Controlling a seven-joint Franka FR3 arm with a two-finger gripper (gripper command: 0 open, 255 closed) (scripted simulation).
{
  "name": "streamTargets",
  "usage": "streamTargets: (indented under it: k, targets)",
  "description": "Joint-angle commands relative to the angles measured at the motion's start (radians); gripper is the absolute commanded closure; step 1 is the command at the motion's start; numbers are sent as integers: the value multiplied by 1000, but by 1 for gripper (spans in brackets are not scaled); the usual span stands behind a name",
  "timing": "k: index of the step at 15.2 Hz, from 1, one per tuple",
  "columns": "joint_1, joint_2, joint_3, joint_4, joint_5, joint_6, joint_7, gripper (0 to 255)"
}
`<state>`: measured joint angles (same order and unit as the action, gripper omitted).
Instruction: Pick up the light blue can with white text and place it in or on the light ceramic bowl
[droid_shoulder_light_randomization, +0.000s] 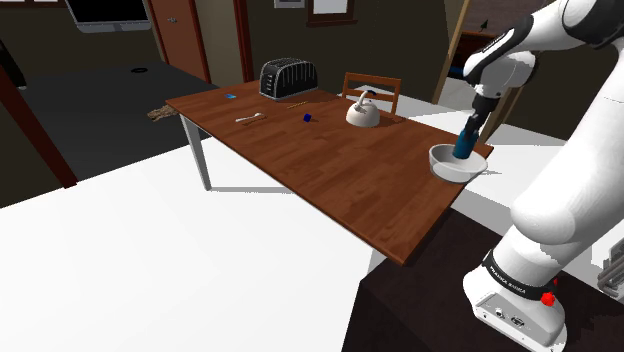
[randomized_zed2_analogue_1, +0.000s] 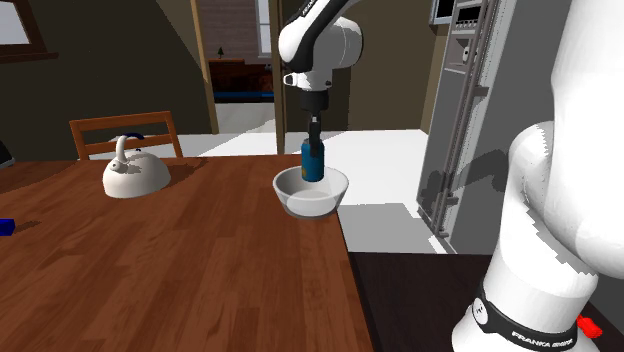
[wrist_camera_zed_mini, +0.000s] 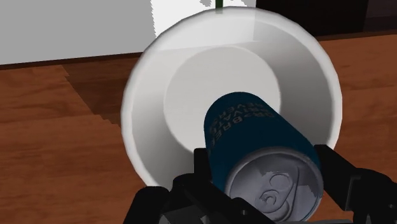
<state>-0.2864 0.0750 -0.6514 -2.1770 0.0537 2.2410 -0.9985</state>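
Fingers (wrist_camera_zed_mini: 201, 163) of the gripper (wrist_camera_zed_mini: 264, 167) are clamping the can (wrist_camera_zed_mini: 253, 143), one on each side of its body near the silver top, as the wrist view is showing. The can is dark blue with pale text around it, and its pull-tab end is facing the camera. Beyond it the white bowl (wrist_camera_zed_mini: 159, 95) is sitting on the brown wooden table (wrist_camera_zed_mini: 57, 159), and the can's far end is pointing into the bowl's hollow.

In the second exterior view the gripper (randomized_zed2_analogue_1: 315, 135) is hanging straight down and holding the can (randomized_zed2_analogue_1: 313, 162) upright, with the can's lower end dipping below the rim of the bowl (randomized_zed2_analogue_1: 296, 203); whether it is touching the bottom I cannot tell. The bowl is standing near the table's (randomized_zed2_analogue_1: 180, 270) edge, at that view's right, and a white kettle (randomized_zed2_analogue_1: 135, 176) is standing well apart toward the left, in front of a chair (randomized_zed2_analogue_1: 120, 128).

In the shoulder view the arm (droid_shoulder_light_randomization: 500, 60) is reaching over from the right, the can (droid_shoulder_light_randomization: 465, 148) is standing up out of the bowl (droid_shoulder_light_randomization: 452, 170), and a black toaster (droid_shoulder_light_randomization: 289, 77) is sitting near the table's far edge, to the kettle's (droid_shoulder_light_randomization: 362, 113) left in that view.
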Motion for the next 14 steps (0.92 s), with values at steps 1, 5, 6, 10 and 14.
streamTargets:
  k: [1,5,6,10,14]
  targets:
    - [-2,16,2,-7,14,20,-9,255]
    - [-2,16,2,-7,14,20,-9,255]
    - [-2,16,2,-7,14,20,-9,255]
    - [-2,16,2,-7,14,20,-9,0]
    - [-2,16,2,-7,13,20,-9,0]
